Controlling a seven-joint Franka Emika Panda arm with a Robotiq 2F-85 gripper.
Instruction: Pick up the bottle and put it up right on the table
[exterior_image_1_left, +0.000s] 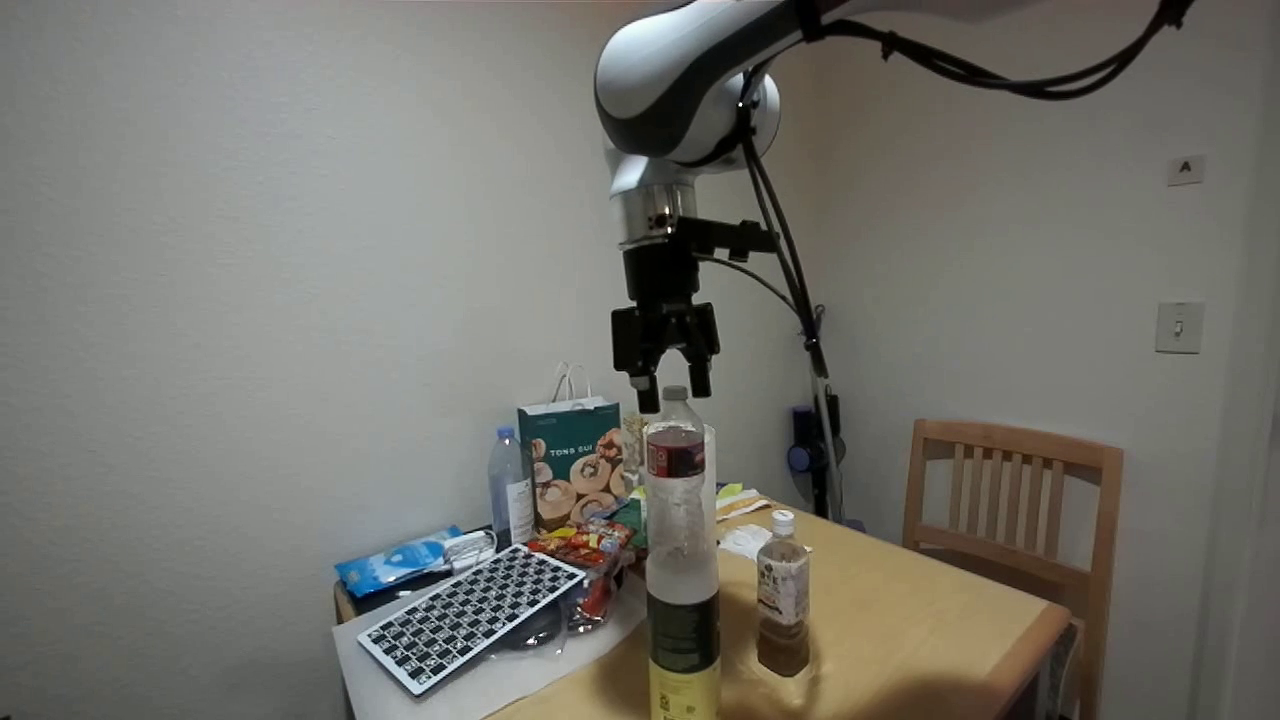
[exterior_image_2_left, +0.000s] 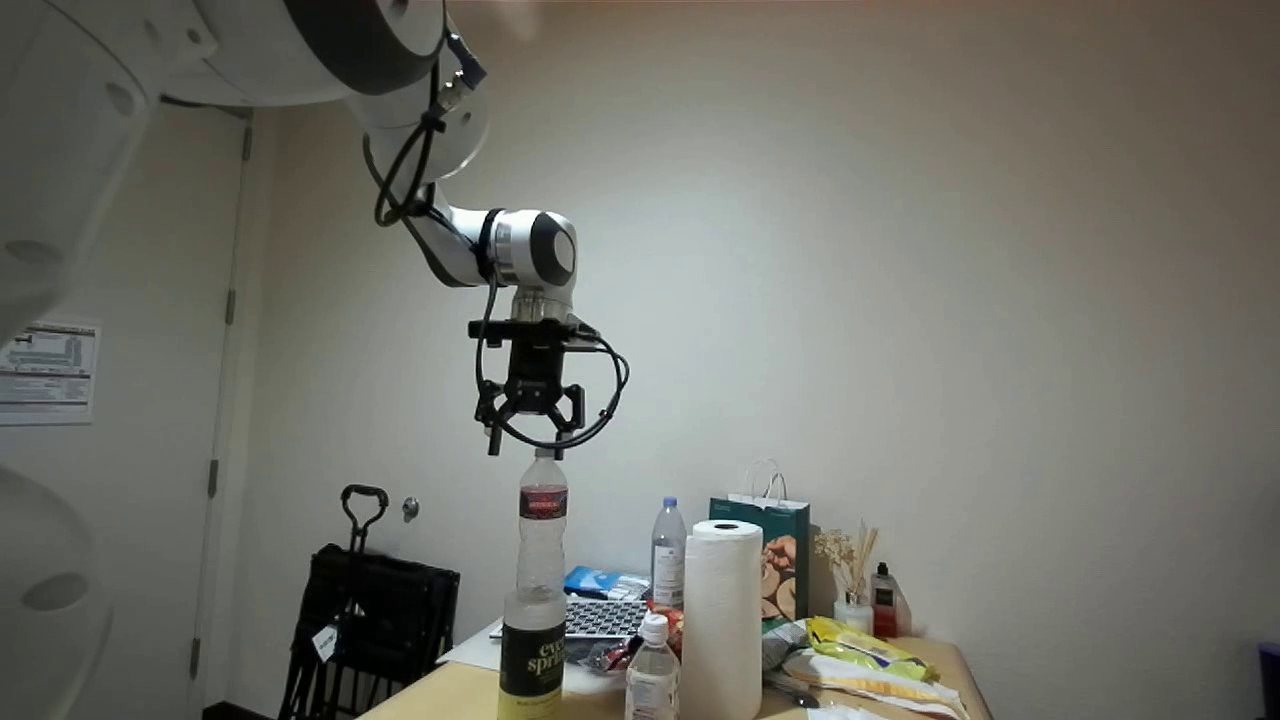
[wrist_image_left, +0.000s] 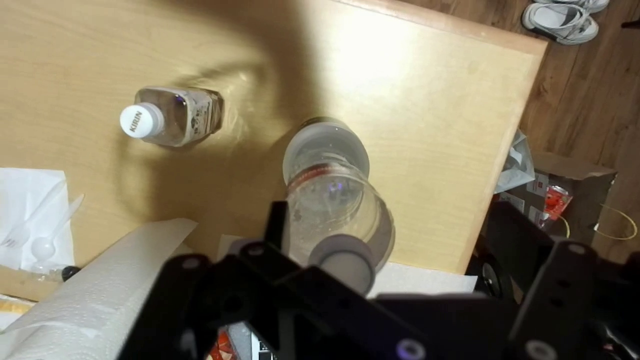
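A tall clear bottle (exterior_image_1_left: 683, 550) with a grey cap stands upright on another container on the light wooden table (exterior_image_1_left: 900, 610). It also shows in an exterior view (exterior_image_2_left: 540, 560) and from above in the wrist view (wrist_image_left: 335, 210). My gripper (exterior_image_1_left: 676, 392) points down, open and empty, with its fingertips about level with the bottle's cap in both exterior views (exterior_image_2_left: 527, 450). In the wrist view the cap (wrist_image_left: 347, 270) appears between the open fingers (wrist_image_left: 395, 230), nearer the left one, and is partly hidden by the gripper. I cannot tell whether a finger touches it.
A small white-capped tea bottle (exterior_image_1_left: 783, 600) and a paper towel roll (exterior_image_2_left: 722, 620) stand close by. A checkered board (exterior_image_1_left: 470, 615), snack packets (exterior_image_1_left: 590, 560), a blue-capped bottle (exterior_image_1_left: 511, 485) and a green bag (exterior_image_1_left: 575, 460) are farther back. A chair (exterior_image_1_left: 1015, 500) stands beside the table.
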